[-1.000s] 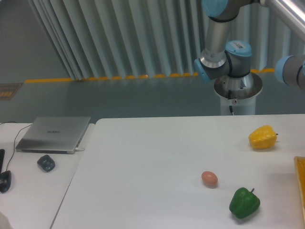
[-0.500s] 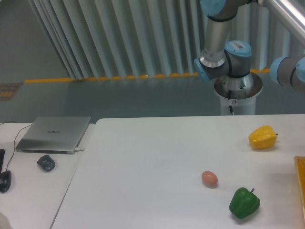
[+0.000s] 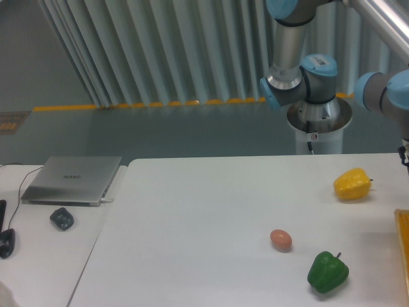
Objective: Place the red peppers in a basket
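Note:
No red pepper shows in the camera view; it is hidden or out of frame. The basket (image 3: 403,252) appears only as a thin yellow-orange strip with a raised rim at the right edge of the table. The arm's blue and grey joints (image 3: 300,70) rise behind the table at upper right, and a wrist joint (image 3: 383,93) enters at the right edge. The gripper itself is outside the frame.
A yellow pepper (image 3: 352,184) lies at the right, a green pepper (image 3: 328,272) at the front right, and a small brownish egg-like object (image 3: 280,239) left of it. A closed laptop (image 3: 72,180), a mouse (image 3: 62,218) and cables sit on the left table.
The arm's wrist joint at the right edge has come further into view, moving left. The peppers and the egg-like object have not moved.

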`<action>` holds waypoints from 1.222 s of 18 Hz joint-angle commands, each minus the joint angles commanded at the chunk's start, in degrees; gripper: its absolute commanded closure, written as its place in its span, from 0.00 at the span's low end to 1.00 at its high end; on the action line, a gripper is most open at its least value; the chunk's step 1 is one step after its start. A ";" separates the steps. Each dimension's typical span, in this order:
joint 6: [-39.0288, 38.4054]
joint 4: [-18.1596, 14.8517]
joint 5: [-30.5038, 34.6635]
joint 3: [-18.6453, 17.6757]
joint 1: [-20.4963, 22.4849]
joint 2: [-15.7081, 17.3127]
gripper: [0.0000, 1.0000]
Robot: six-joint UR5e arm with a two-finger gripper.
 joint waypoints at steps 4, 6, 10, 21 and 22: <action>-0.17 -7.38 -0.96 -0.70 -1.50 0.88 0.00; -0.26 -8.45 -4.11 -1.84 -1.41 1.05 0.00; -0.44 -10.56 -11.33 -4.13 -1.32 3.25 0.00; -0.18 -13.37 -11.86 -5.89 -2.20 4.92 0.00; -0.26 -13.37 -11.87 -5.89 -2.20 4.92 0.00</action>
